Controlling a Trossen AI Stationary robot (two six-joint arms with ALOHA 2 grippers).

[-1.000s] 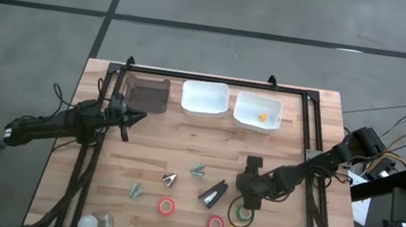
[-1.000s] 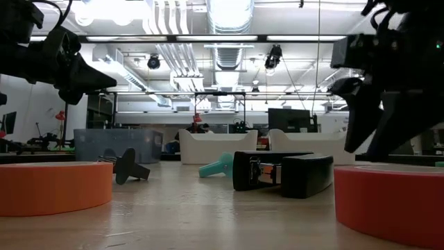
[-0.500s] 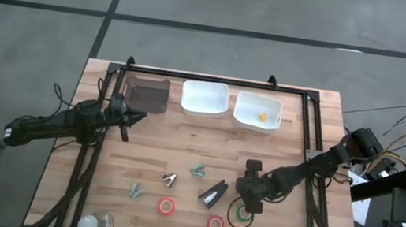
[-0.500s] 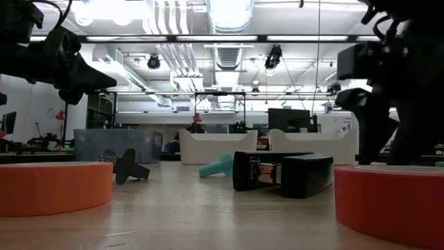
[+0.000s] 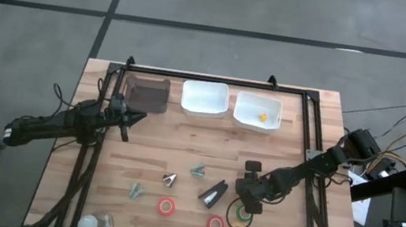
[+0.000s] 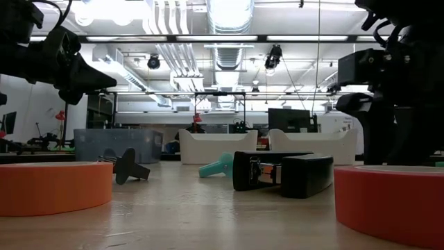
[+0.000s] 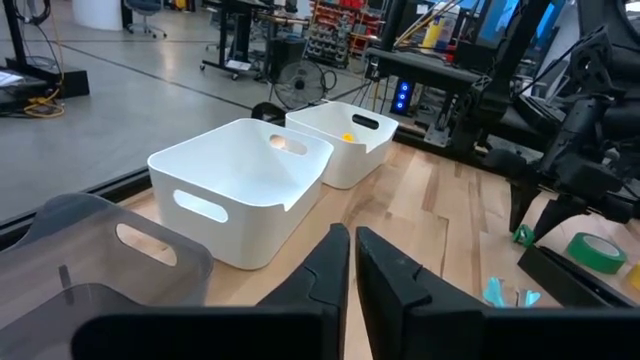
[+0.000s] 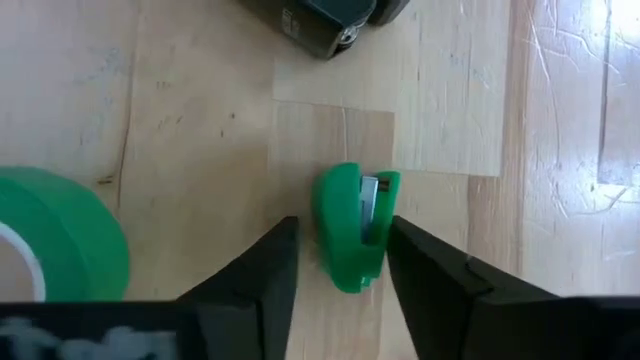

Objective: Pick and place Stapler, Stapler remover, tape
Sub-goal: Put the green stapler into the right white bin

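Now the right gripper [image 8: 340, 262] is down on the wooden surface [image 5: 184, 135], its jaws open on either side of a small green plastic staple remover [image 8: 352, 226] beside the green tape roll [image 8: 55, 240] — squeeze evenly and lift straight up. The left gripper [image 7: 352, 262], jaws closed, waits near the white bins [image 5: 205, 98]. The black wedge-shaped stapler [image 5: 213, 194] lies nearby. Behind is a big workshop room.

Overhead, table-level and two wrist views share the stapler [image 5: 213, 194].

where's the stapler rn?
High view: the stapler lies right of centre on the table's near half, between a teal staple remover and the right gripper.
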